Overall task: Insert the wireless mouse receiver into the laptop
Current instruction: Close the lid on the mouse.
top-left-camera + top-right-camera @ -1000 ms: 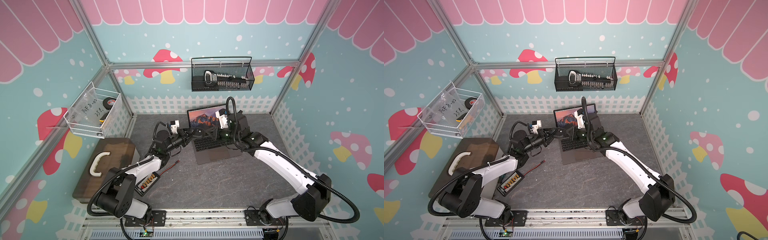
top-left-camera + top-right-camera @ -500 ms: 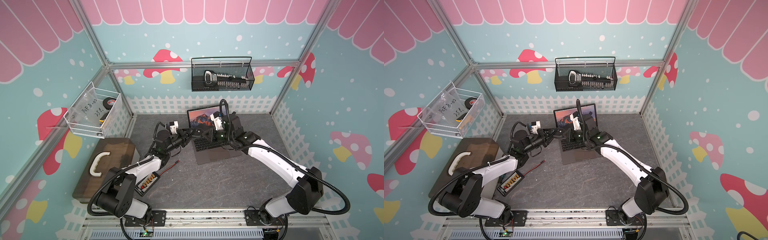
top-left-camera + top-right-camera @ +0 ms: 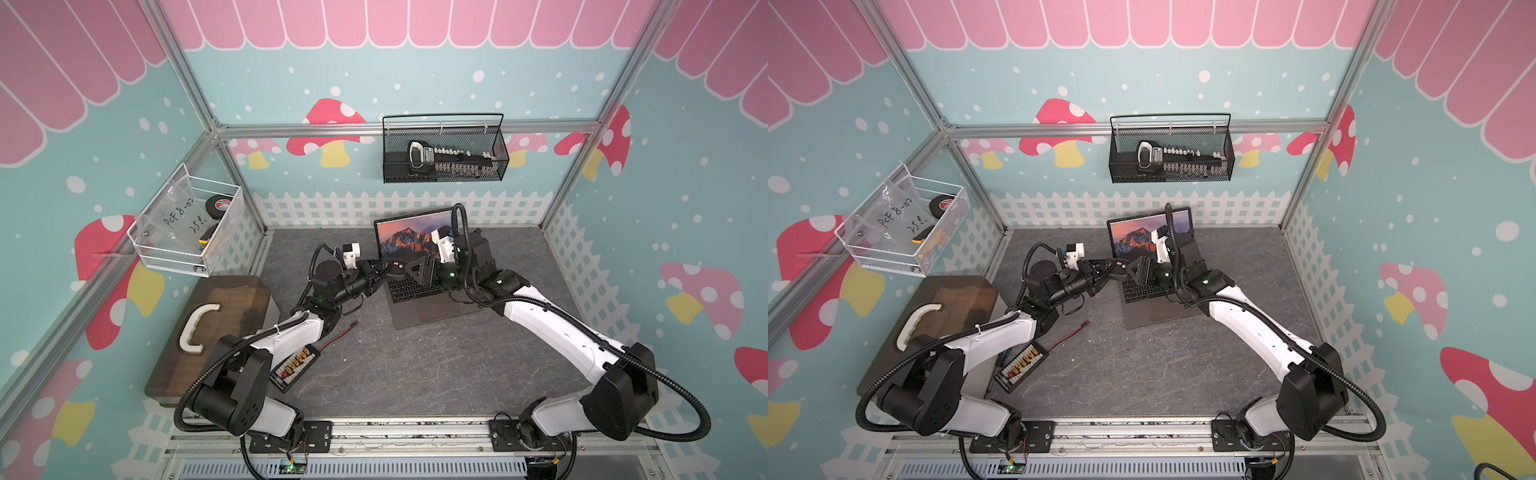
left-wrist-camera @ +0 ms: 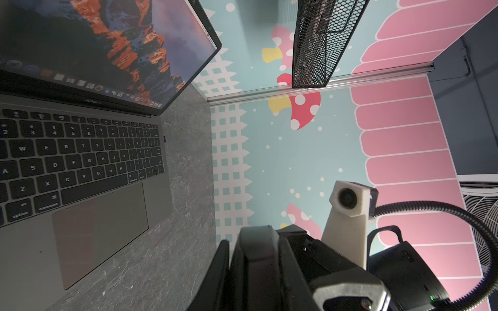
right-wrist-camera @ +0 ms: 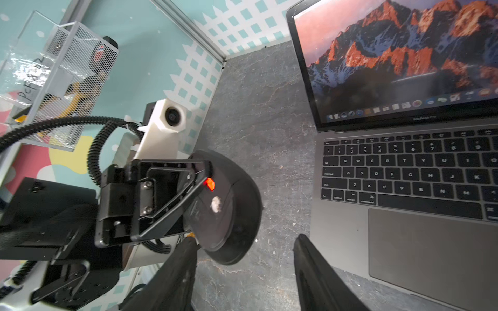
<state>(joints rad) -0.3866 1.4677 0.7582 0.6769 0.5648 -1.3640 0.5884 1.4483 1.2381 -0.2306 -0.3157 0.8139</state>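
Left gripper (image 5: pixel 205 176) clamped on black mouse (image 5: pixel 234 212), its underside with 1 red light glowing turned toward right gripper (image 5: pixel 244 239); right gripper's jaws spread apart, nothing between them, 1 finger (image 5: pixel 177 266) just beside the mouse's rim; laptop (image 3: pixel 424 309) open at back of grey table (image 3: pixel 415 374), screen lit, its left edge near both grippers; wireless mouse receiver not made out, cannot tell where it sits.

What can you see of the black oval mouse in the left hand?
The black oval plastic mouse is clamped in the left hand, tilted on edge, seemingly clear of the grey stone-look table, beside the dark-grey laptop. Its broad face, seen in the right wrist view, shows a glowing red light and a whitish smudge.
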